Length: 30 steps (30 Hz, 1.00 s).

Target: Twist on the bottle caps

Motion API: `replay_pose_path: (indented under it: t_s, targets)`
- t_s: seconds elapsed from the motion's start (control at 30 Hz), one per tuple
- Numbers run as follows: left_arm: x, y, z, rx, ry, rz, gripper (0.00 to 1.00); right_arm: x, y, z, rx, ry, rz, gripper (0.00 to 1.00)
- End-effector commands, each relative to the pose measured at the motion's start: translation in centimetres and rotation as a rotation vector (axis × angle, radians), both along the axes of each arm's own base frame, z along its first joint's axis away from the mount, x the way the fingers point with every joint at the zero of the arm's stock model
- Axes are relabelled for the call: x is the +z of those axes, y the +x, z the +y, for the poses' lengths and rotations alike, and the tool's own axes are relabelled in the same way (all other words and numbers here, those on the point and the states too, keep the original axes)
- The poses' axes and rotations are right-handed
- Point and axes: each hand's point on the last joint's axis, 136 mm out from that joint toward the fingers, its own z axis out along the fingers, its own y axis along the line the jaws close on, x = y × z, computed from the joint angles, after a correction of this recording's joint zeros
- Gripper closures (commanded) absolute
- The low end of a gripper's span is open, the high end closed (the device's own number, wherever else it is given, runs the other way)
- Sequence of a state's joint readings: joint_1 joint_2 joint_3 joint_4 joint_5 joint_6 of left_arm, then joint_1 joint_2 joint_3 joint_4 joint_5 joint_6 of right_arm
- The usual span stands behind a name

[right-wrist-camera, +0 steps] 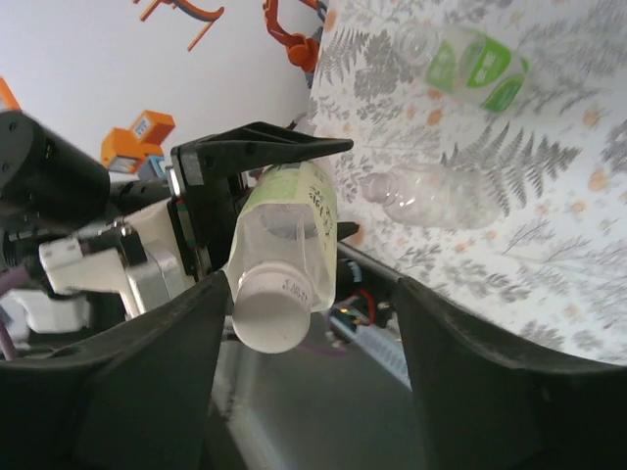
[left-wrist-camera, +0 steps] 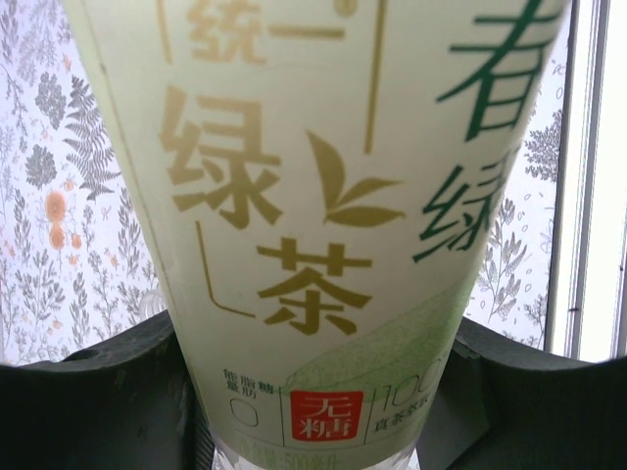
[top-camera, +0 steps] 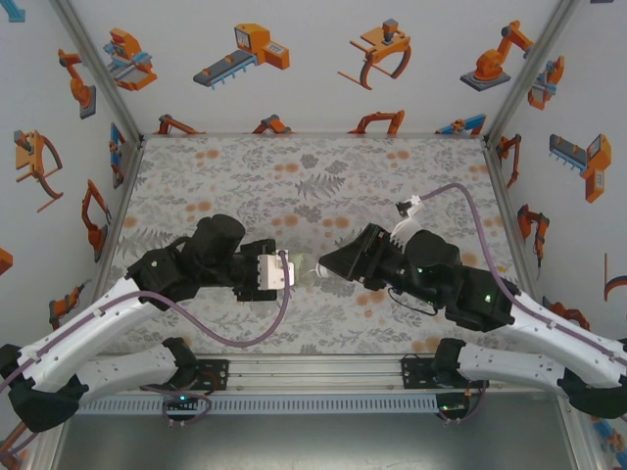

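Observation:
My left gripper is shut on a pale yellow-green bottle with a green tea label, held near its base and lying sideways above the table. A white cap sits on that bottle's neck and faces my right gripper. The right gripper is open: its left finger is beside the cap and its right finger stands well off. In the top view the two grippers meet mid-table, left gripper and right gripper, with the bottle between them.
Two other bottles lie on the flowered table: one with a green label and a colourless one. A white cable plug with its purple cable hangs over the table's right part. Walls enclose the table on three sides.

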State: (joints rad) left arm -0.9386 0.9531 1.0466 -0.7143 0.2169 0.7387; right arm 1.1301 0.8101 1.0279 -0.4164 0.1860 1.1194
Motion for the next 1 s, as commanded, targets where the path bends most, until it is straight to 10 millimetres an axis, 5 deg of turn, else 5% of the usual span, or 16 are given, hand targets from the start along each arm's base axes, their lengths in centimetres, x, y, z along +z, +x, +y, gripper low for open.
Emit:
replay_pose_path:
  t_s: [0.0, 0.27, 0.47, 0.97]
  targets:
    - [0.9, -0.7, -0.7, -0.052, -0.044, -0.005, 1.0, 3.9, -0.5, -1.7, 0.049, -0.074, -0.27, 0.34]
    - [0.8, -1.8, -0.6, -0.093, -0.04, 0.035, 1.0, 6.5, -3.6, -0.5, 0.332, -0.278, -0.768, 0.39]
    - [0.8, -2.6, -0.4, -0.116, -0.042, 0.055, 1.0, 6.2, -6.6, 1.3, 0.615, -0.421, -1.116, 0.45]
    - [1.0, -3.1, 0.1, -0.114, -0.049, 0.065, 1.0, 5.5, -8.5, 3.3, 0.766, -0.402, -1.342, 0.45]
